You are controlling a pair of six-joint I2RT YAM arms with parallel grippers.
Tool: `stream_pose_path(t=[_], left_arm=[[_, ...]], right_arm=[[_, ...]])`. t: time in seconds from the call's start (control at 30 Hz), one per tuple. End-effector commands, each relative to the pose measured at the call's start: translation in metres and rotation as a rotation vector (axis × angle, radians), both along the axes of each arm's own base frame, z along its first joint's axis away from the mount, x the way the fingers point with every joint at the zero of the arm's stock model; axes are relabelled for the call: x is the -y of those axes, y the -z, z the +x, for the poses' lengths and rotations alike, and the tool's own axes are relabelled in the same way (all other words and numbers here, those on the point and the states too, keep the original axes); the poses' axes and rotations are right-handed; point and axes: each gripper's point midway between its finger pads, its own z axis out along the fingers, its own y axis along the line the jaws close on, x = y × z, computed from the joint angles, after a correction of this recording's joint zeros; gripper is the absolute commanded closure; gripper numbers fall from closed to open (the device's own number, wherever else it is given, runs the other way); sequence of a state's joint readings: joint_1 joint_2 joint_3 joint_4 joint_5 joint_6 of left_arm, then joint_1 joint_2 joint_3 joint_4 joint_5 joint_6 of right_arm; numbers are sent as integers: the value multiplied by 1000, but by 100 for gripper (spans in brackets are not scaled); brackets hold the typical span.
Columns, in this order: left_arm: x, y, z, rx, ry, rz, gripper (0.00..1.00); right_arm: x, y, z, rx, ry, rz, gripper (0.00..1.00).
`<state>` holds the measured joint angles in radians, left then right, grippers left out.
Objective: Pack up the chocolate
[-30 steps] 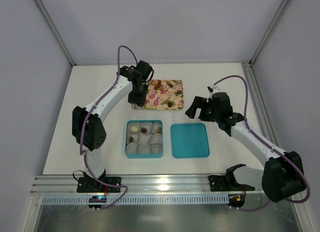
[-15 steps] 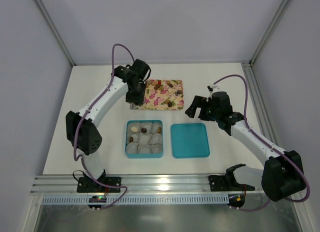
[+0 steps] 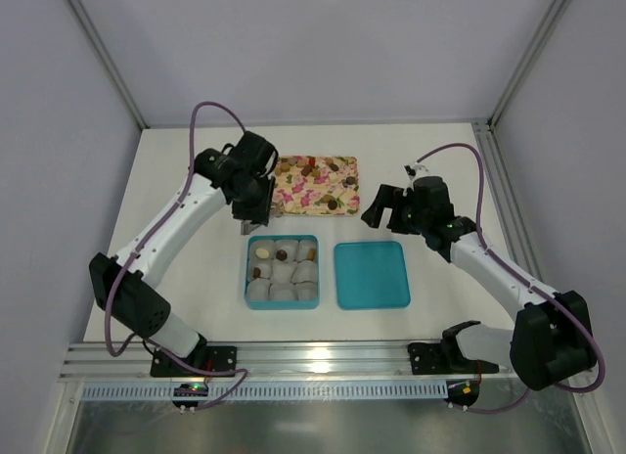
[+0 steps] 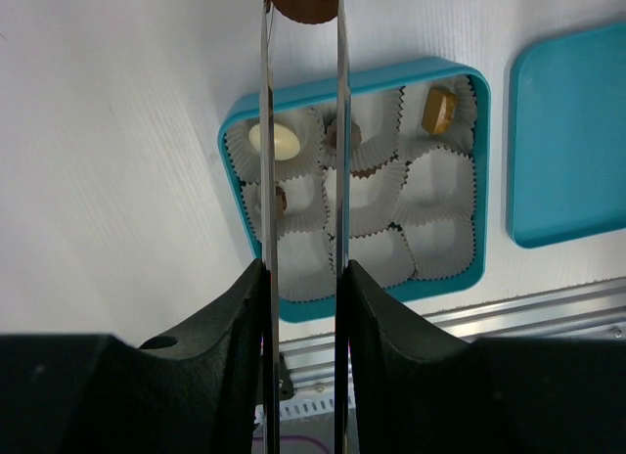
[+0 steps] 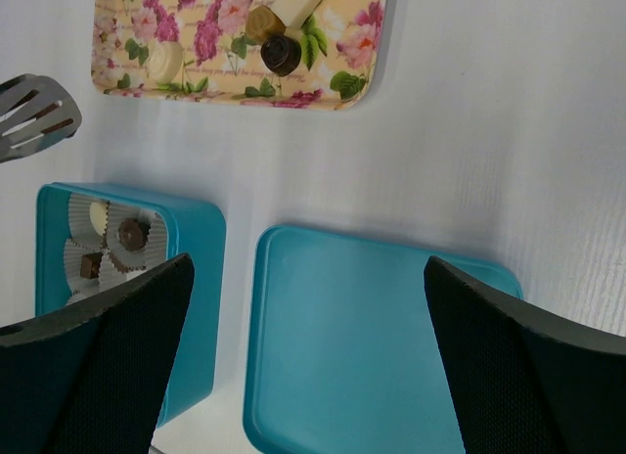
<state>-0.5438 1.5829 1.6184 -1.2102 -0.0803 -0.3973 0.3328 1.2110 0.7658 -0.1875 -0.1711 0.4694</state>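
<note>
My left gripper (image 4: 303,278) (image 3: 257,207) is shut on metal tongs (image 4: 266,131), and the tongs' tips pinch a round brown chocolate (image 4: 304,1). It hangs just beyond the far edge of the teal box (image 3: 248,278) (image 4: 230,141). The box holds paper cups; a few carry chocolates: a white one (image 4: 273,139), a tan one (image 4: 439,110) and dark ones (image 3: 281,254). More chocolates (image 3: 309,166) (image 5: 281,53) lie on the floral tray (image 3: 315,202) (image 5: 225,43). My right gripper (image 3: 380,209) (image 5: 308,268) stands wide open and empty above the teal lid (image 3: 371,275) (image 5: 372,346).
The lid lies flat just right of the box, and the tray sits behind both. The tongs' slotted head (image 5: 34,116) shows at the left edge of the right wrist view. An aluminium rail (image 3: 313,356) runs along the near table edge.
My left arm has swung back from the tray's left edge toward the box, carrying the tongs and the chocolate. The right arm has stayed put.
</note>
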Motion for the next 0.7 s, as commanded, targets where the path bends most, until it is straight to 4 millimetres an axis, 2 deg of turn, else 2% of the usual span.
stream_pose_path(t=[0.0,0.17,0.4,0.47,0.67], left_arm=[[5,-19,-24,27,19,-83,68],[1,-13,-57,-4,47,-95,68],[-5,-14,-94,-22,77,-140,67],[-7,-16,-103,-20,84,-153,67],[-10,-3,-124,-59,106,-153,67]], right_arm=[[-5,-21,15,65,1,14,0],[-6,-21,18,63,3,10,0],[-4,-20,21,59,17,1,0],[-3,-19,21,60,20,-4,0],[-2,-16,20,51,26,-12,0]])
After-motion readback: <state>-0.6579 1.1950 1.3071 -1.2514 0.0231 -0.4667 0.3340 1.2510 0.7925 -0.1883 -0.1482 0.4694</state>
